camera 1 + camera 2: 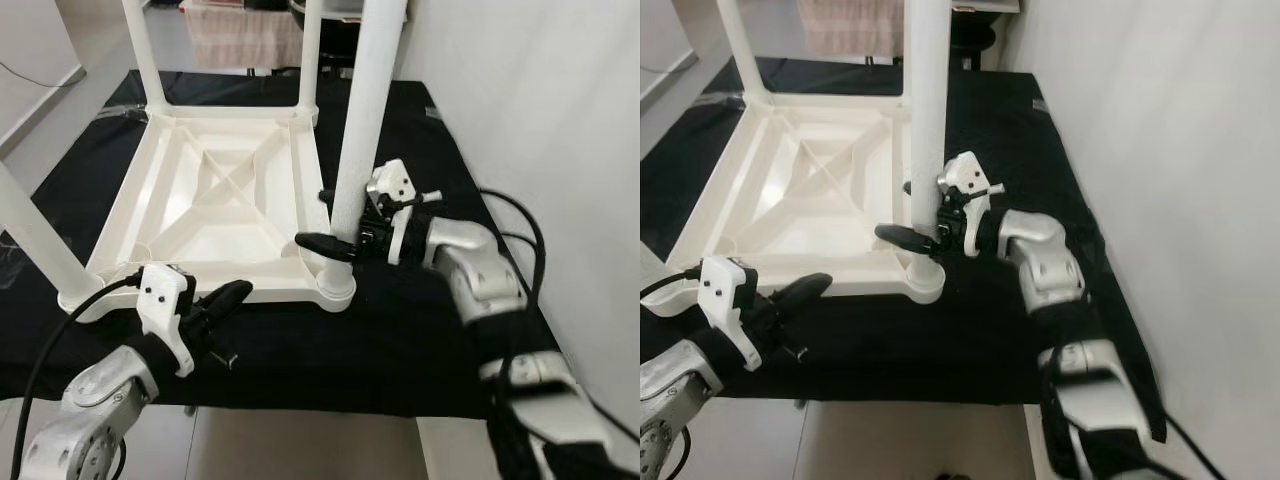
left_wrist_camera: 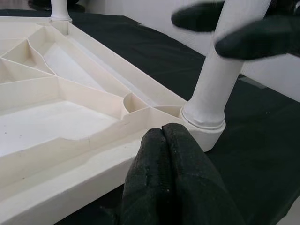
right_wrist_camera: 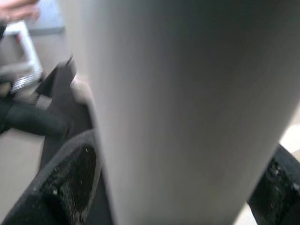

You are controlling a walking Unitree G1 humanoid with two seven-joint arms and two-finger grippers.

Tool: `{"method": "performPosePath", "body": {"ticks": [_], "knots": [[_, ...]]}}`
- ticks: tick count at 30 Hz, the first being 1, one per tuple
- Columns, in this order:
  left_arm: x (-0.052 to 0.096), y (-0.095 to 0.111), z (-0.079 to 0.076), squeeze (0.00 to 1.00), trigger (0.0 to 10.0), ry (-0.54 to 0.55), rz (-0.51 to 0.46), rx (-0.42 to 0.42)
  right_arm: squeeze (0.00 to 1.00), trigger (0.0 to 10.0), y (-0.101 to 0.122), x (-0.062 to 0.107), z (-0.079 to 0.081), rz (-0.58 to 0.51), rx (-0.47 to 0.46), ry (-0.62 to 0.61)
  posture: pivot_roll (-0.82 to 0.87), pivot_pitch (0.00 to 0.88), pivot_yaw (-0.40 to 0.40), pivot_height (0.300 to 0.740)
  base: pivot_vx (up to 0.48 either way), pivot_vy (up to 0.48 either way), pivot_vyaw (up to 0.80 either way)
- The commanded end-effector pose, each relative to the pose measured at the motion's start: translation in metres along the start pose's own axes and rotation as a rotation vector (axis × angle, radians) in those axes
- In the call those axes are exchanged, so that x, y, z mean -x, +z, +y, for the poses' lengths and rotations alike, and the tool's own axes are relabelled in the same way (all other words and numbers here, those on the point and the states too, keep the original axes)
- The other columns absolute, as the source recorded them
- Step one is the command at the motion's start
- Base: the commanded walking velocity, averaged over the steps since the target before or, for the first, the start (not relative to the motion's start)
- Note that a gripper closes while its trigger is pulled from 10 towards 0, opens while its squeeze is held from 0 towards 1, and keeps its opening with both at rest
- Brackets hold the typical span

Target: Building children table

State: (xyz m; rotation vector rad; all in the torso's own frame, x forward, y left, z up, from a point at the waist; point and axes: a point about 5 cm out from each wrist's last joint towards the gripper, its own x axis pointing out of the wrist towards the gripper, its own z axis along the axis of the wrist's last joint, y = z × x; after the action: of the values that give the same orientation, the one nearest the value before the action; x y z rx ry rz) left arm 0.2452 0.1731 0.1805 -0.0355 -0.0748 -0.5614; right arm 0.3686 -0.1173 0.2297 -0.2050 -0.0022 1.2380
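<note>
The white table [image 1: 215, 205] lies upside down on a black cloth covering a raised work surface, legs pointing up. The right hand [image 1: 335, 225] pinches the near right leg [image 1: 362, 130] just above its socket. The left hand [image 1: 225, 300], fingers pressed together, sits beside the table's near edge

text: none readable | labels, brands, numbers, signs: none legible on any surface from where I stand | blurred wrist views: nothing can be made out
</note>
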Motion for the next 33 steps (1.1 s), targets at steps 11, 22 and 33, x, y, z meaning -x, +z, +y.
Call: {"method": "performPosePath", "body": {"ticks": [11, 22, 33], "knots": [[0.0, -0.006, -0.009, 0.0, 10.0, 0.0, 0.004, 0.012, 0.0, 0.0, 0.006, -0.008, -0.01, -0.038, -0.129, 0.078, 0.11, 0.111, -0.134, 0.74, 0.0, 0.0, 0.0], [-0.001, -0.004, -0.012, 0.0, 10.0, 0.0, -0.012, 0.017, 0.0, 0.0, -0.008, 0.027, -0.015, -0.067, -0.09, 0.034, 0.09, 0.131, -0.127, 0.74, 0.0, 0.0, 0.0], [0.0, 0.0, -0.002, 0.0, 10.0, 0.001, -0.006, 0.007, 0.0, 0.0, -0.086, -0.029, 0.087, 0.227, -0.065, -0.489, 0.05, 0.156, -0.075, 0.74, 0.0, 0.0, 0.0]]}}
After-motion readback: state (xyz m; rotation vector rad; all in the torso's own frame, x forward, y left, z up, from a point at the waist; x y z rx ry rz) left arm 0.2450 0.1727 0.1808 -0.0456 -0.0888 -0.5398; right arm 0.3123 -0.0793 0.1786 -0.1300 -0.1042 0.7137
